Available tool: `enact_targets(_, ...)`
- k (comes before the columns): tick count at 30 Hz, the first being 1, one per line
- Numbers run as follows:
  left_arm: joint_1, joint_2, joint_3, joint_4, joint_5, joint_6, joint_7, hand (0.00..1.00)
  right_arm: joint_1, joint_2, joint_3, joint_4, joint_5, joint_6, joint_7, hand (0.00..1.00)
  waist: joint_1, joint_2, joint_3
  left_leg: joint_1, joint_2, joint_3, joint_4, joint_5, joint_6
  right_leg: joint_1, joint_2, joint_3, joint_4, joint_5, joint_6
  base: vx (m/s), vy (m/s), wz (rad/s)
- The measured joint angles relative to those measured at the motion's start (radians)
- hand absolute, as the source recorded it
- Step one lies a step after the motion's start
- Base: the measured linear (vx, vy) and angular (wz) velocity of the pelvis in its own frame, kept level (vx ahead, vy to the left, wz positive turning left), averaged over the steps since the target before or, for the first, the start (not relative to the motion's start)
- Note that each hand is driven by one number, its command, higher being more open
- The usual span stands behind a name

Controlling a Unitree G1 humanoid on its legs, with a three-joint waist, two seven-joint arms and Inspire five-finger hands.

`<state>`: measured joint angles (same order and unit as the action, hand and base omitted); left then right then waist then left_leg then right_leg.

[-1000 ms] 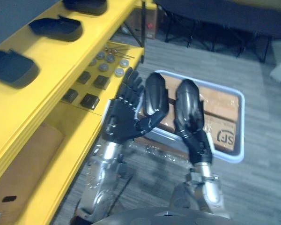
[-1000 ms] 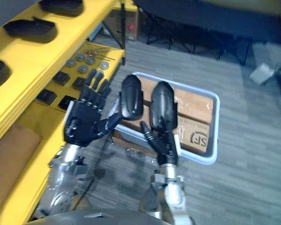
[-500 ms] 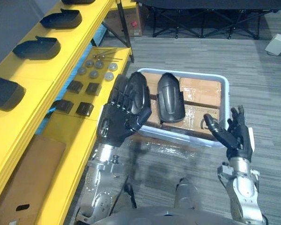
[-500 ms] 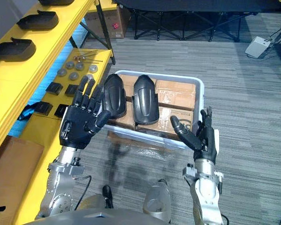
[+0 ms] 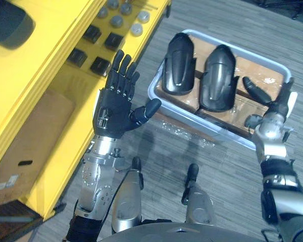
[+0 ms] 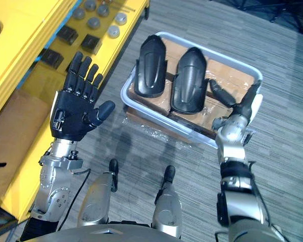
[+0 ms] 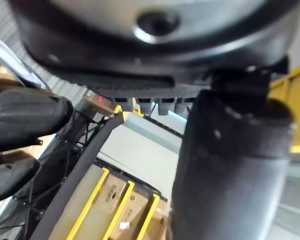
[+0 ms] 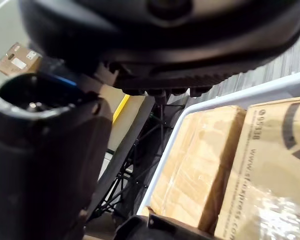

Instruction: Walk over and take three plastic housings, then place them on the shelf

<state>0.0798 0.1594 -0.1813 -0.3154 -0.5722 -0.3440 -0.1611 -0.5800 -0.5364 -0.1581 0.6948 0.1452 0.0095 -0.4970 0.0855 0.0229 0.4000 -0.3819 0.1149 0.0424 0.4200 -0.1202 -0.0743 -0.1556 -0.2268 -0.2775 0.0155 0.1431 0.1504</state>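
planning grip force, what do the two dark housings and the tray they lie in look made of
Housings: likely moulded plastic, black, semi-gloss; soft highlights run along the smooth curved shells. Tray: probably plastic too, pale and matte, with a thin rounded rim.

Left housing and right housing: black moulded plastic, smooth, semi-gloss with soft highlights. Tray: pale plastic, smooth rim. Boxes inside: brown cardboard, matt, under shiny clear film. Shelf: yellow painted, smooth, matt. Sheet on the lower level: plain cardboard. Discs: dull grey, metal-looking. Floor: grey, finely streaked, matt. Left hand: matt black plastic.
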Motion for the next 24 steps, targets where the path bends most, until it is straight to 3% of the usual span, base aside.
enact_targets(4, -0.022, 0.007, -0.003, 0.044, 0.034, 0.0, 0.011, 1.0, -0.089, -0.049, 0.035, 0.089, 0.029, 0.017, -0.026, 1.0, 0.026, -0.008, 0.031, -0.035, -0.002, -0.029, 0.044, -0.015, -0.002, -0.005, 0.002, -0.034, 0.001, 0.012, -0.006, -0.01, 0.022, 0.09)
enact_targets(8, -0.049, 0.008, -0.003, 0.13, 0.034, -0.002, 0.03, 1.0, -0.196, -0.105, 0.058, 0.193, 0.068, 0.076, -0.031, 1.0, 0.051, -0.005, 0.064, -0.1, -0.001, -0.04, 0.106, -0.04, 0.009, -0.035, 0.004, -0.052, 0.001, 0.028, -0.003, -0.09, 0.053, 0.0)
enact_targets(14, -0.046, 0.009, -0.009, 0.209, 0.033, -0.004, 0.074, 1.0, -0.28, -0.207, 0.118, 0.354, 0.057, 0.224, 0.041, 1.0, 0.091, 0.027, 0.097, -0.176, -0.001, -0.06, 0.172, -0.052, 0.017, -0.064, 0.008, -0.088, 0.001, 0.036, 0.001, -0.08, 0.039, 0.06)
enact_targets(18, -0.056, 0.007, -0.01, 0.243, 0.033, -0.008, 0.108, 1.0, -0.312, -0.216, 0.131, 0.473, 0.056, 0.282, 0.068, 1.0, 0.114, 0.044, 0.104, -0.214, -0.001, -0.081, 0.191, -0.052, 0.017, -0.08, 0.014, -0.107, 0.001, 0.037, 0.002, -0.06, 0.0, 0.09)
enact_targets(19, -0.059, 0.007, -0.01, 0.248, 0.032, -0.011, 0.111, 1.0, -0.313, -0.219, 0.131, 0.48, 0.056, 0.281, 0.066, 0.0, 0.12, 0.044, 0.104, -0.222, -0.001, -0.082, 0.194, -0.052, 0.017, -0.087, 0.014, -0.107, 0.002, 0.038, 0.002, -0.05, 0.002, 0.03)
enact_targets(24, -0.107, -0.002, -0.012, 0.333, 0.031, -0.024, 0.146, 1.0, -0.387, -0.321, 0.132, 0.502, 0.051, 0.333, 0.031, 0.0, 0.164, 0.077, 0.117, -0.311, -0.004, -0.099, 0.224, -0.048, 0.023, -0.149, 0.016, -0.123, 0.006, 0.048, 0.002, -0.07, 0.009, 0.03)
